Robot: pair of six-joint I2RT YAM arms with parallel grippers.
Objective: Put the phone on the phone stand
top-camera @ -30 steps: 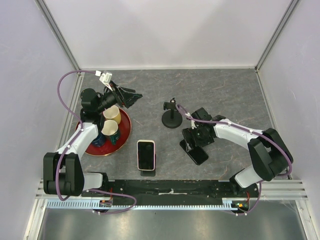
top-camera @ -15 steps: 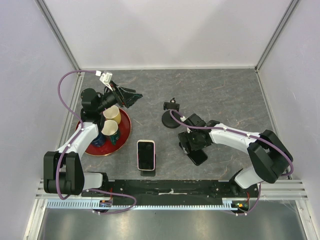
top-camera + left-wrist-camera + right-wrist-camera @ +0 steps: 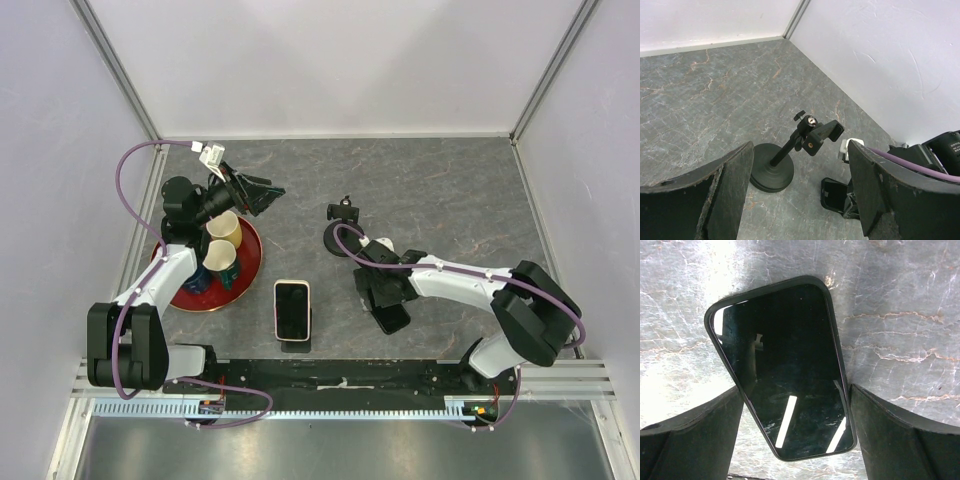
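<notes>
On the grey marbled worktop (image 3: pixel 450 190) the right tool (image 3: pixel 388 300), turned slightly since a moment ago, hangs spread open and empty, near-right of the black round-based phone stand (image 3: pixel 343 240), straddling the flat-lying glossy black phone (image 3: pixel 785 365): grasp judged imminent, placement outstanding.

White arms (image 3: pixel 455 280), black joints, purple cables (image 3: pixel 122 185); left claw (image 3: pixel 801 150) seemingly scuffed.

No text, brand, number or sign can be read anywhere. A short line of small white print sits on the black housing of the right arm (image 3: pixel 943 152), to the right of the phone stand (image 3: pixel 771 173), but it is too blurred to make out
</notes>
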